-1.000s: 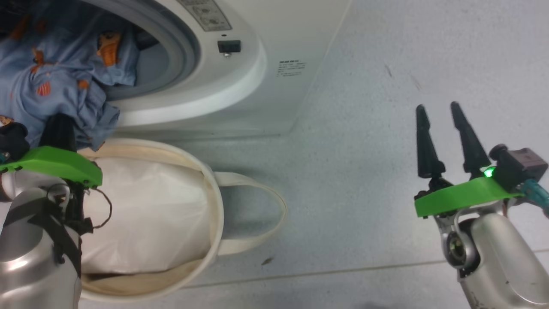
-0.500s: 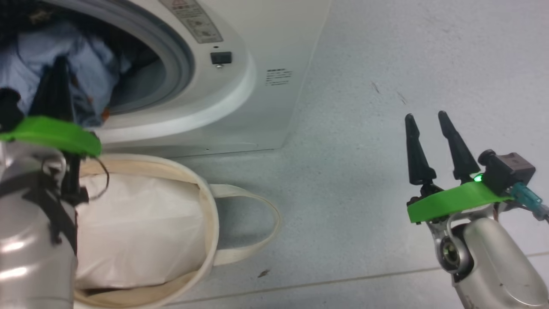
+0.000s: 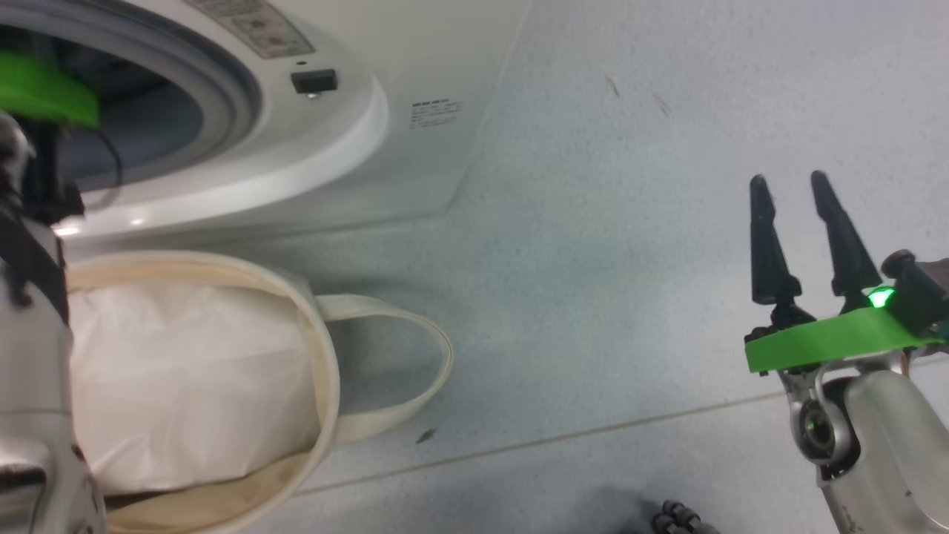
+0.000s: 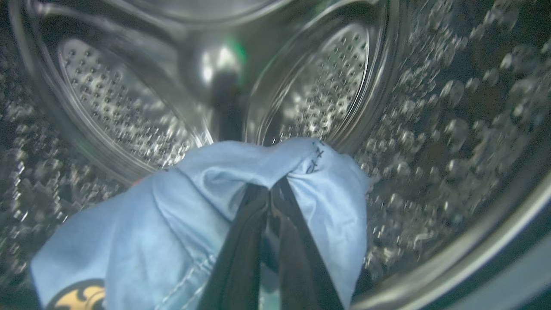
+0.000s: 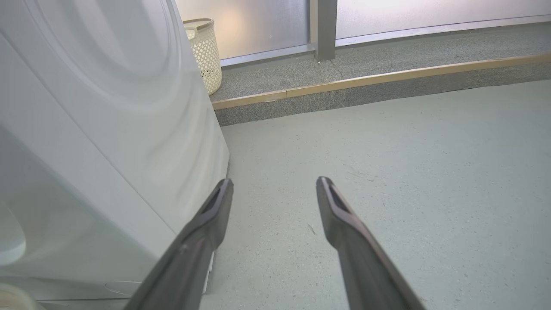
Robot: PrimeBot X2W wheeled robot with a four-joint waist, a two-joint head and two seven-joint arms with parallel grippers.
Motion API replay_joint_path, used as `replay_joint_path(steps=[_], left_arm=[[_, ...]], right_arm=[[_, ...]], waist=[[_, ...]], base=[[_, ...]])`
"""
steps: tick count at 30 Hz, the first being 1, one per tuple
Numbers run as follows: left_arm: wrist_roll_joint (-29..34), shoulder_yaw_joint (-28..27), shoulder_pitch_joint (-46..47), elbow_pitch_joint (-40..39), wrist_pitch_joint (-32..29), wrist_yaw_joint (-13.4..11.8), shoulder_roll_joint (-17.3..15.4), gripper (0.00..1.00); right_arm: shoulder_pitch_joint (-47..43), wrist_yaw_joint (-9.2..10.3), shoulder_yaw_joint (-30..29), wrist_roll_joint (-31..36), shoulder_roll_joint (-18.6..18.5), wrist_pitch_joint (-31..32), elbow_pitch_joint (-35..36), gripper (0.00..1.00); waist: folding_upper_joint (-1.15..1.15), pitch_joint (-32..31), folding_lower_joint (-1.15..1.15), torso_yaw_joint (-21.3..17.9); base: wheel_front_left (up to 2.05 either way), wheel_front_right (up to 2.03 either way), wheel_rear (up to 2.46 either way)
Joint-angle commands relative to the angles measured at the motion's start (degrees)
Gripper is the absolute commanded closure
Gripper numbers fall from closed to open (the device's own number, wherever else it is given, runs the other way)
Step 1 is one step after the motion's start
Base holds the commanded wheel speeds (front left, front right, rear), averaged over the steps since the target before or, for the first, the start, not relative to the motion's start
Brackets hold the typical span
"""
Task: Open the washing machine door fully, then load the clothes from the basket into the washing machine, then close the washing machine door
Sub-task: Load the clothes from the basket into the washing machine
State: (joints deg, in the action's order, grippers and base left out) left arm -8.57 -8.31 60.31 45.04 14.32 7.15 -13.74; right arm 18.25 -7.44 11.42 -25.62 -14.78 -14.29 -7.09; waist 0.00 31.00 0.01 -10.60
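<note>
1. Left end effector (image 4: 270, 189) is deep inside the perforated steel drum (image 4: 344, 82), its two dark fingers pressed together and pinching a fold of the light blue clothes (image 4: 142, 224).
2. The fabric bunches up over the fingertips and drapes away to the lower left of the left wrist view. A patch of yellow-and-black print (image 4: 77, 297) peeks in at the bottom edge.
3. Over to the head view: the left arm's green wrist plate (image 3: 44, 89) sits right at the mouth of the washing machine (image 3: 356, 148), in front of the grey rubber ring (image 3: 241, 104).
4. The basket (image 3: 322, 356) stands on the floor (image 3: 630, 259) just in front of the machine, below the opening. Plain white padding (image 3: 185, 386) fills it, and one looping handle (image 3: 437, 356) flops out onto the floor on the robot's right.
5. Whether the basket's rim touches the machine's front, I cannot tell.
6. Right end effector (image 3: 788, 180) hangs well apart from the machine and the basket, fingers spread wide, with bare grey floor showing between them.
7. The right wrist view agrees: the two fingers (image 5: 344, 224) are splayed over the floor, with the machine's white side panel (image 5: 107, 129) just to their left. A cream perforated hamper (image 5: 204, 51) stands far back beside a frosted window (image 5: 409, 13).
</note>
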Motion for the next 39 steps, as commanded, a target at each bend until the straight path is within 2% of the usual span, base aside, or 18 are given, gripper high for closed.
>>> replay_joint_path(steps=[1,2,4,8,11,19,20,21,22,30,35,39], left_arm=[[0.1,-1.6,2.3,-3.8,0.7,0.3,-2.7,1.0],[-0.1,-2.4,2.8,-5.9,0.7,0.3,-2.2,1.0],[-0.4,-3.0,2.5,-5.2,0.7,0.3,-1.8,1.0],[-0.5,-2.2,3.7,3.3,0.7,0.3,-2.2,1.0],[-0.4,-0.4,5.7,5.5,0.7,0.3,-3.1,1.0],[-0.2,2.4,9.5,5.3,0.7,0.3,-4.4,1.0],[-0.2,2.9,9.8,5.6,0.7,0.3,-4.4,0.98],[-0.2,3.4,10.1,6.3,0.7,0.3,-4.4,0.33],[-0.4,3.6,10.4,7.6,0.7,0.3,-4.4,0.0],[-1.5,3.6,13.3,24.2,0.6,-0.6,-3.7,0.0],[-2.8,3.6,10.9,26.9,0.6,-0.3,-1.9,0.0],[-3.9,3.4,6.0,24.8,0.7,0.1,-0.5,0.0]], right_arm=[[-1.7,-0.05,0.1,0.6,-1.0,-0.7,2.2,0.0],[-1.8,-0.05,-0.4,0.7,-0.8,-0.7,2.8,0.0],[-1.9,-0.05,-0.6,0.8,-0.4,-0.7,3.2,0.0],[-2.2,-0.05,-0.6,0.9,0.0,-0.7,3.3,0.0],[-2.2,-0.05,-0.7,0.9,0.2,-0.7,3.6,0.0],[-2.0,-0.05,-0.7,0.7,0.6,-0.7,4.1,0.0],[-2.0,-0.05,-0.7,0.6,0.7,-0.7,4.1,0.0],[-1.9,-0.05,-0.6,0.6,0.7,-0.7,4.0,0.0],[-1.9,-0.05,-0.6,0.6,0.7,-0.7,3.9,0.0],[-1.4,-0.05,0.3,-0.1,1.4,-0.7,2.7,0.0],[-0.8,-0.05,1.3,-0.7,2.0,-0.7,0.9,0.0],[-0.3,-0.05,2.4,-1.4,2.6,-0.7,-0.8,0.0]], waist=[[0.0,2.0,-0.01,-0.6],[0.0,3.0,-0.01,-0.7],[0.0,3.6,-0.01,-0.9],[0.0,3.9,-0.01,-1.4],[0.0,4.3,-0.01,-1.8],[0.0,4.9,-0.01,-2.7],[0.0,5.0,-0.01,-2.8],[0.0,5.0,-0.01,-2.8],[0.0,4.9,-0.01,-2.9],[0.0,2.5,-0.01,-2.4],[0.0,-0.5,-0.01,-1.0],[0.0,-3.8,-0.01,0.5]], base=[[0.0,0.0,0.0],[0.0,0.0,0.0],[0.0,0.0,0.0],[0.0,0.0,0.0],[0.0,0.0,0.0],[0.0,0.0,0.0],[0.0,0.0,0.0],[0.0,0.0,0.0],[0.0,0.0,0.0],[0.0,0.0,0.0],[0.0,0.0,0.0],[0.0,0.0,0.0]])
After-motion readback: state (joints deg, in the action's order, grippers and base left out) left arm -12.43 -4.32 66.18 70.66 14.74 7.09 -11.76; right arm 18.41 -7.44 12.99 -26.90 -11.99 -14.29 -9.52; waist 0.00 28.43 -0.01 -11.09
